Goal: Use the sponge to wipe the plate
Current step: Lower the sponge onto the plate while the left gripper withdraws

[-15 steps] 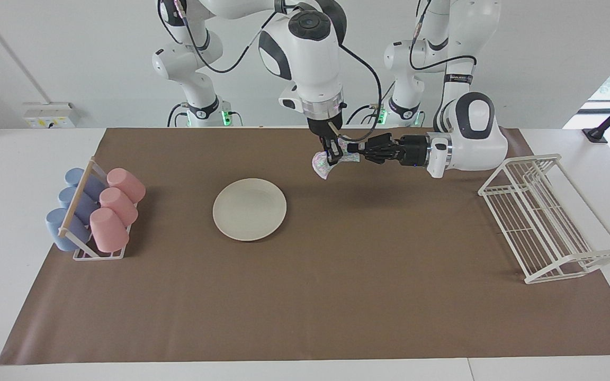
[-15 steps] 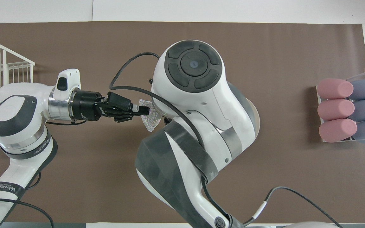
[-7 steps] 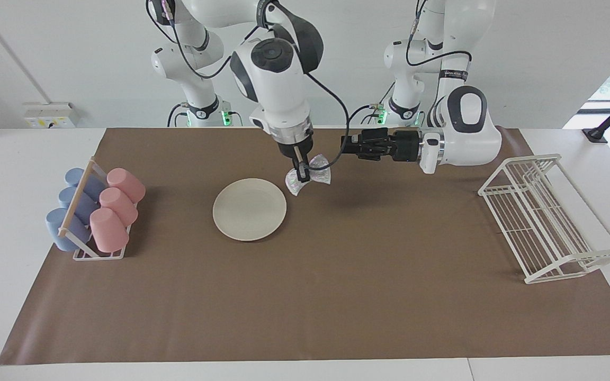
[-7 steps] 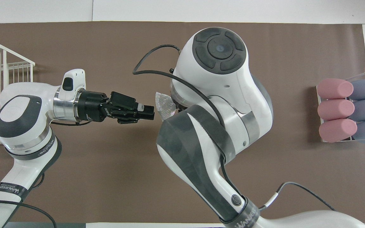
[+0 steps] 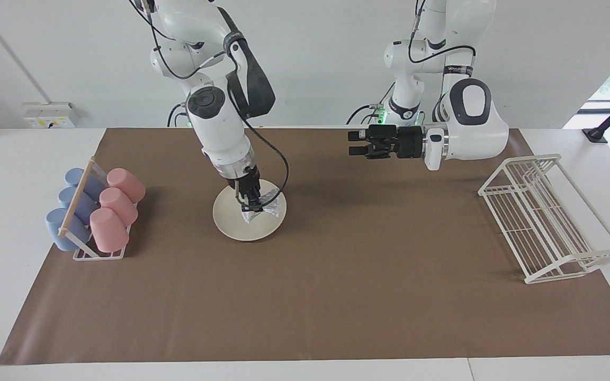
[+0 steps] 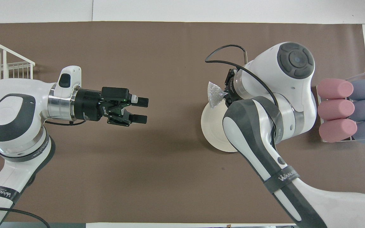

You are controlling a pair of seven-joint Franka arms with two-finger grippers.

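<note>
Sponge arriving on the plate; wiping has not begun yet.
Right gripper (image 5: 252, 205) jaws are pinching the sponge (image 5: 260, 208) above the plate (image 5: 231, 222); left gripper (image 5: 354, 144) is waiting, jaws parted and empty.

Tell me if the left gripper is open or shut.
Open. The left gripper shows a clear gap between its two fingers and holds nothing, over bare mat; the sponge is in the right gripper at the plate.

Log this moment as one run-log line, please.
stage: sponge at plate | right hand: shut on sponge, over plate | left hand: open, waiting over mat | contact: none yet
</note>
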